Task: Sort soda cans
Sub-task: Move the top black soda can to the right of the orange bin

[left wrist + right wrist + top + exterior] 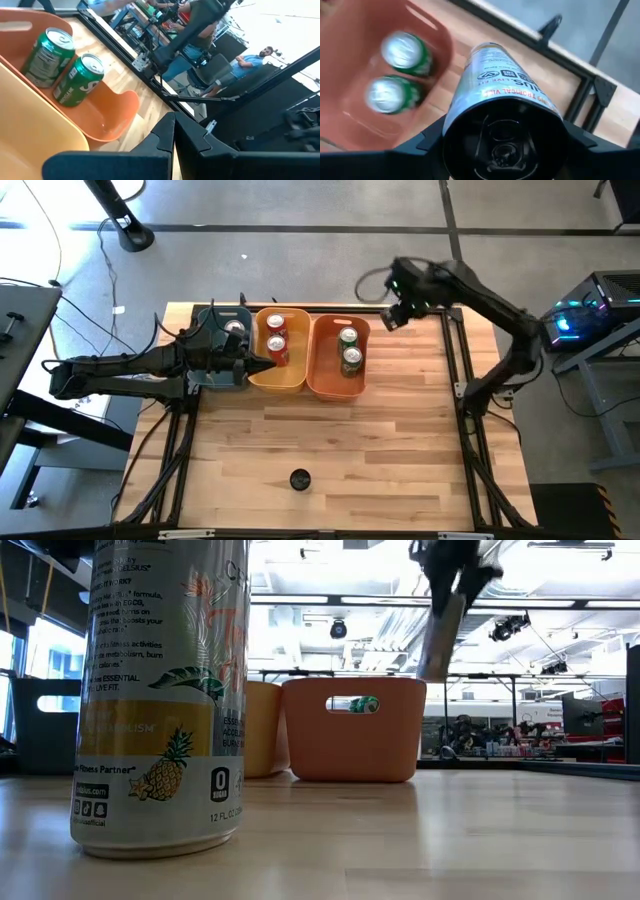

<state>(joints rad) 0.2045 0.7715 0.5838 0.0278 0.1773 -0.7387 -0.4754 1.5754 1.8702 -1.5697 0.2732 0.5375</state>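
Note:
My right gripper [505, 142] is shut on a silver can [492, 85], held in the air just past the orange bin's [322, 380] right side, near the table's far edge. In the low view that can [438, 635] hangs tilted. Two green cans [349, 348] stand in the orange bin and two red cans [275, 335] in the yellow bin [262, 382]. A silver-topped can [235, 328] stands in the dark teal bin [212, 315]. Another silver, black-topped can [299, 479] stands upright near the table's near edge. My left gripper [266, 365] is shut on nothing over the yellow bin's left rim. My right gripper pinches the silver can between its two fingers [422, 145], on the side wall by its dark end [454, 117], the end nearest the wrist. The can's length runs forward along the fingers. It is lifted clear of the table and tilted, its free end lowest.
The three bins sit side by side along the far edge. The wooden tabletop [400, 450] between them and the lone can is bare. A black frame [462, 370] runs along the table's right side. People sit in the room beyond the table [250, 62].

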